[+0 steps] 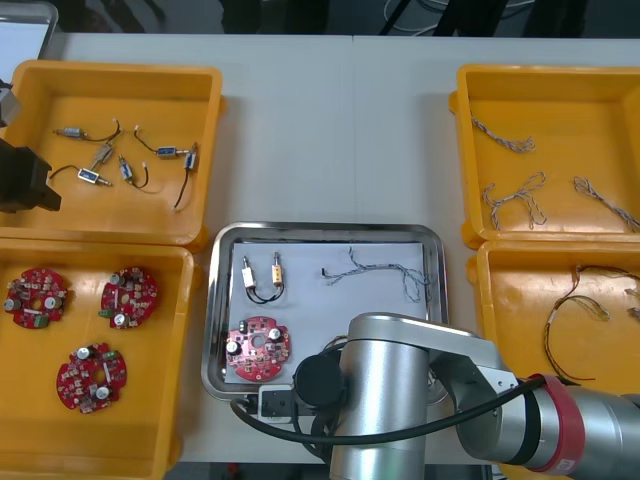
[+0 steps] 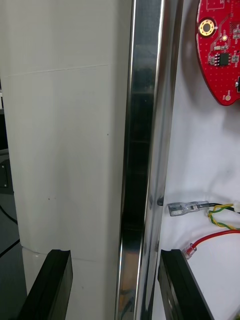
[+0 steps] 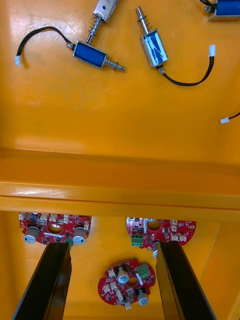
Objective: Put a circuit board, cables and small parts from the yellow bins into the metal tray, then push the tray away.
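Right claw [image 2: 115, 252] spread astride shiny metal tray [image 2: 145, 125] rim; left claw [image 3: 114, 245] spread over bins [image 3: 120, 140]

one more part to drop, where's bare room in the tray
Bare: the white middle, between the small metal parts, twisted cable and circuit board. Crowded: the tray's near rim, straddled by the right gripper. Left gripper hangs over the left bins.

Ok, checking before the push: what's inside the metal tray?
A red circuit board, two small metal parts, a twisted cable and a red and yellow cable lie inside. The right arm covers the tray's near right corner.
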